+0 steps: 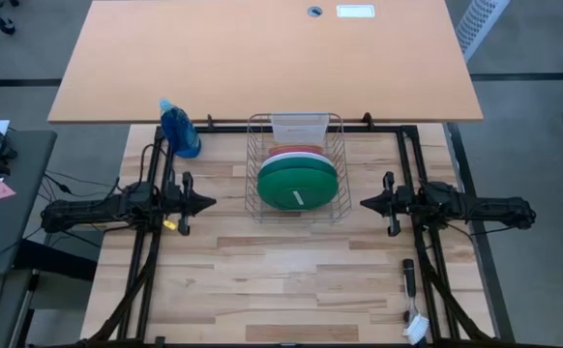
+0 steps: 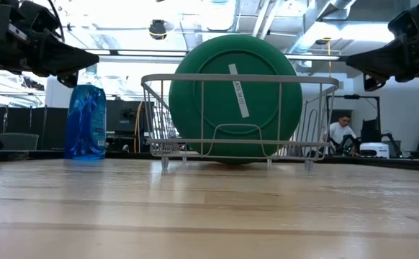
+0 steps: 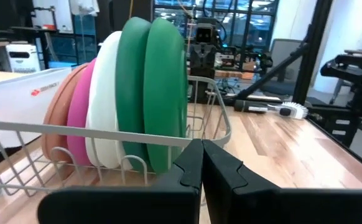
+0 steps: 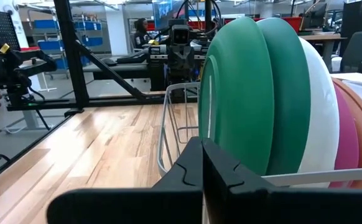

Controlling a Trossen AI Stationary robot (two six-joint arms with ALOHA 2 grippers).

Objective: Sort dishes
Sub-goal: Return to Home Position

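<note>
Several dishes stand on edge in a wire dish rack at the table's far middle: two green plates nearest, then a white, a pink and a salmon one. The front green plate stands large in the middle of the low view. My left gripper hovers shut to the left of the rack, its tips pointing at it. My right gripper hovers shut to the right of the rack, also pointing at it. Both are above the table and apart from the rack.
A blue spray bottle stands at the far left, beside the rack. A dish brush lies near the table's right front. A white card leans at the rack's far end. Bare wood spreads in front of the rack.
</note>
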